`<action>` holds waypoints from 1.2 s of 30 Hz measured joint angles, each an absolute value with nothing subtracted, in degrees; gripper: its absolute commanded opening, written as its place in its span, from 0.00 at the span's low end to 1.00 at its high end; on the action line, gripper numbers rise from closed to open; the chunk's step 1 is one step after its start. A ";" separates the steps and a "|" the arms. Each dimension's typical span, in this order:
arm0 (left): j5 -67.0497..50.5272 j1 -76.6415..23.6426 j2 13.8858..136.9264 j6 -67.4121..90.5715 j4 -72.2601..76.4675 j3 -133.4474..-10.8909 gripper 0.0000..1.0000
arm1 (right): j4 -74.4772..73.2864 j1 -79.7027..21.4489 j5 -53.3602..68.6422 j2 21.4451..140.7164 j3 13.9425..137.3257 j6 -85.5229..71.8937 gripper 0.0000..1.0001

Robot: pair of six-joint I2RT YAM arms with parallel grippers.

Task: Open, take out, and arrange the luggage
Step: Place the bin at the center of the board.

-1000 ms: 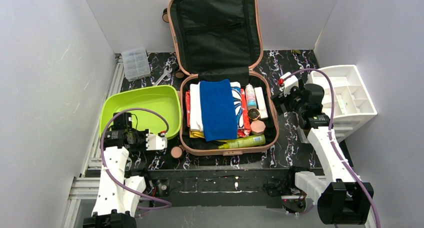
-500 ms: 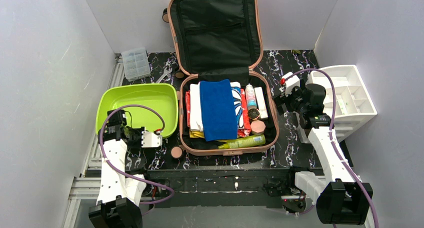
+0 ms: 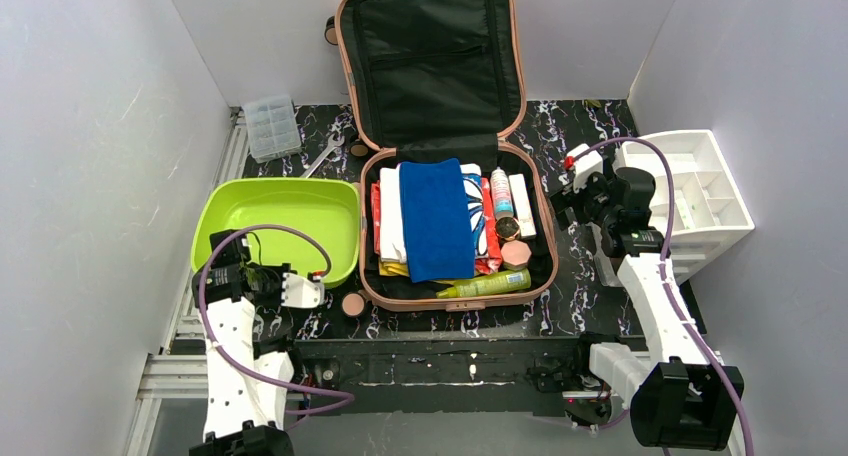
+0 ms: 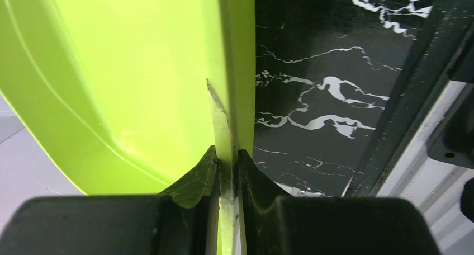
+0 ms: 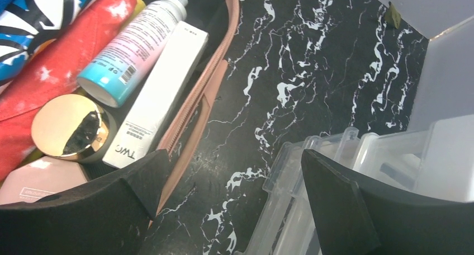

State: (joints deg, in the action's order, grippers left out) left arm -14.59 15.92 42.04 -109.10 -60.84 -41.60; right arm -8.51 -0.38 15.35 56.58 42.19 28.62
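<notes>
The luggage (image 3: 432, 66) lies open at the table's middle, its black-lined lid propped against the back wall. Its base holds a blue towel (image 3: 436, 216), folded clothes, tubes and a green bottle (image 3: 487, 284). My left gripper (image 3: 228, 261) is shut on the near left rim of the lime-green tray (image 3: 280, 211). In the left wrist view, both fingers pinch that rim (image 4: 227, 160). My right gripper (image 3: 562, 204) hangs open over the dark table, between the luggage's pink right edge (image 5: 193, 112) and the organizer, with nothing between its fingers (image 5: 235, 171).
A white drawer organizer (image 3: 700, 191) stands at the right, its clear drawers (image 5: 335, 171) close to my right finger. A small clear box (image 3: 271, 126) and a wrench (image 3: 325, 154) lie at the back left. A round pink compact (image 3: 352, 304) sits before the tray. Walls enclose three sides.
My left arm has moved only slightly, still holding the green tray. The right arm has hardly moved.
</notes>
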 measured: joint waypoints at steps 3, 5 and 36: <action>-14.48 15.94 40.47 -109.30 -63.05 -41.58 0.02 | -8.58 0.93 15.59 56.58 42.19 28.60 0.98; -14.57 15.94 39.24 -109.51 -64.62 -41.10 0.03 | -8.58 1.34 15.64 56.58 42.19 28.56 0.98; -38.87 1.17 65.65 -71.75 -59.48 -74.35 0.98 | -11.07 0.86 35.55 56.55 42.87 27.24 0.98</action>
